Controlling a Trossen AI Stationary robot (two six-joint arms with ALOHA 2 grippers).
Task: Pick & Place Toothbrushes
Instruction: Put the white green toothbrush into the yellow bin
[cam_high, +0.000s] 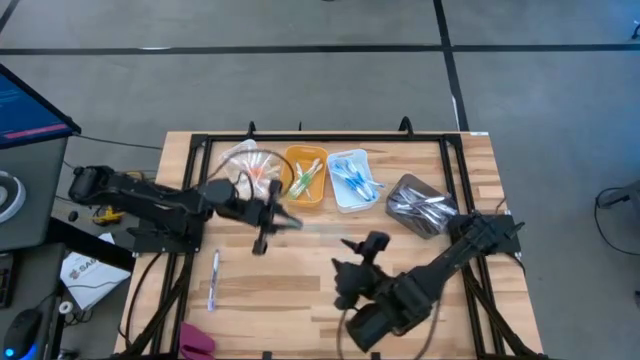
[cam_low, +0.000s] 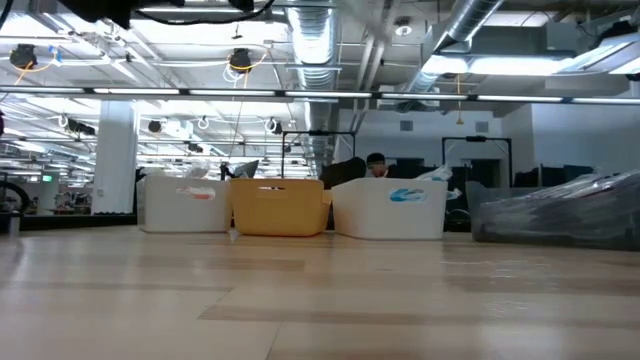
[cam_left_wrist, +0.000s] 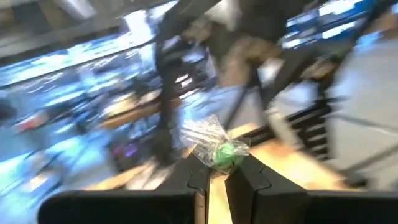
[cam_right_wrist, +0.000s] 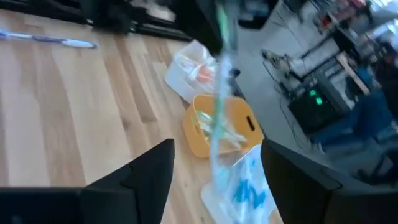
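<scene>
A green toothbrush (cam_right_wrist: 217, 93) in a clear wrapper hangs above the table's middle, with my left gripper (cam_high: 283, 218) shut on it; it also shows in the left wrist view (cam_left_wrist: 219, 152). It reaches toward my right gripper (cam_high: 358, 255), which is open. In the right wrist view the brush's free end lies between my right gripper's (cam_right_wrist: 214, 162) spread fingers and touches neither. More toothbrushes lie in three bins at the far edge: a clear one (cam_high: 255, 170), an orange one (cam_high: 305, 178) and a white one (cam_high: 352, 180). A blue-white toothbrush (cam_high: 213, 280) lies flat on the table at the near left. My left gripper pinches the wrapped green toothbrush between its two fingers at one end (cam_left_wrist: 214, 163), where the crumpled wrapper and green plastic bulge just past the fingertips. The fingers come level from the table's left. The brush sticks out toward the right, lifted clear of the table.
A grey bin (cam_high: 420, 205) of toothbrushes lies at the far right. A pink object (cam_high: 197, 340) sits at the near left corner. A black frame (cam_high: 300, 138) runs round the table. Bare wood lies between the bins and the near edge.
</scene>
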